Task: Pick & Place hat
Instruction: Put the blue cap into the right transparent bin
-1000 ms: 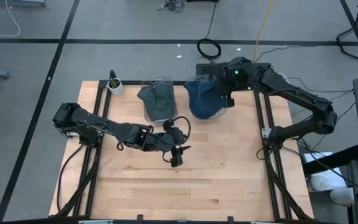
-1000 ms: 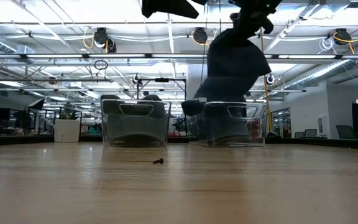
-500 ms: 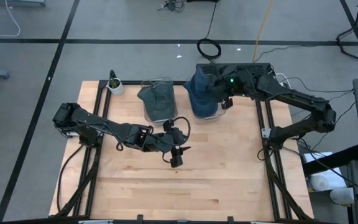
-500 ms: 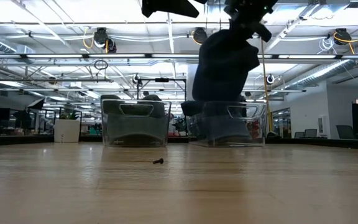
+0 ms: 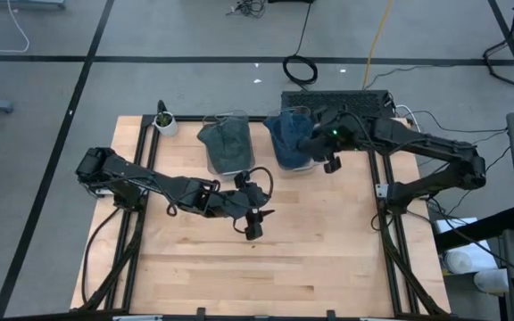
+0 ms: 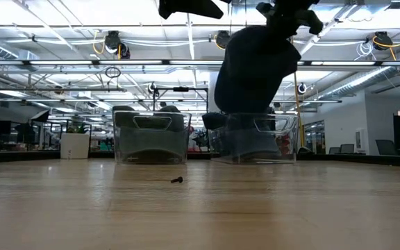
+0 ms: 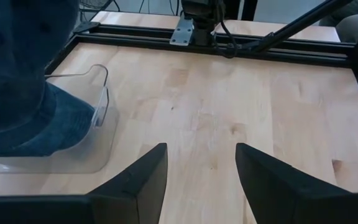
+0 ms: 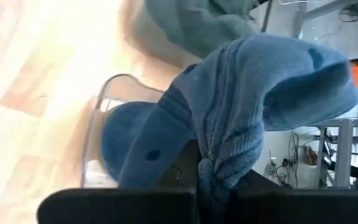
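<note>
A dark blue knit hat [image 5: 291, 134] hangs from my right gripper [image 5: 321, 144] above the right clear bin [image 6: 255, 139], lifted clear of its rim in the low view, where the hat [image 6: 254, 69] shows dark. In the right wrist view the hat [image 8: 253, 93] bunches up at my shut right gripper [image 8: 213, 183]. Another blue cap [image 8: 129, 143] lies inside that bin. My left gripper [image 5: 255, 225] hovers open over the table's middle, touching nothing; its wrist view shows the open left gripper [image 7: 201, 174]. My right gripper pinches a gathered fold of the knit hat [image 8: 211, 165] between its two fingers, several layers bunched together. The fingers come at it slanting from the table's right side. The hat hangs below the hold, slack and lifted clear, over the right bin.
A second clear bin [image 5: 226, 143] to the left holds a grey-green hat. A small potted plant [image 5: 165, 121] stands near the far left corner. A tiny dark screw [image 6: 177, 180] lies on the wood. Bare tabletop [image 5: 310, 250] spreads toward the near edge.
My right gripper has shifted slightly toward the table's near edge and turned at the wrist. The hat has swung and twisted below it, staying lifted above the right bin. My left arm has kept still.
</note>
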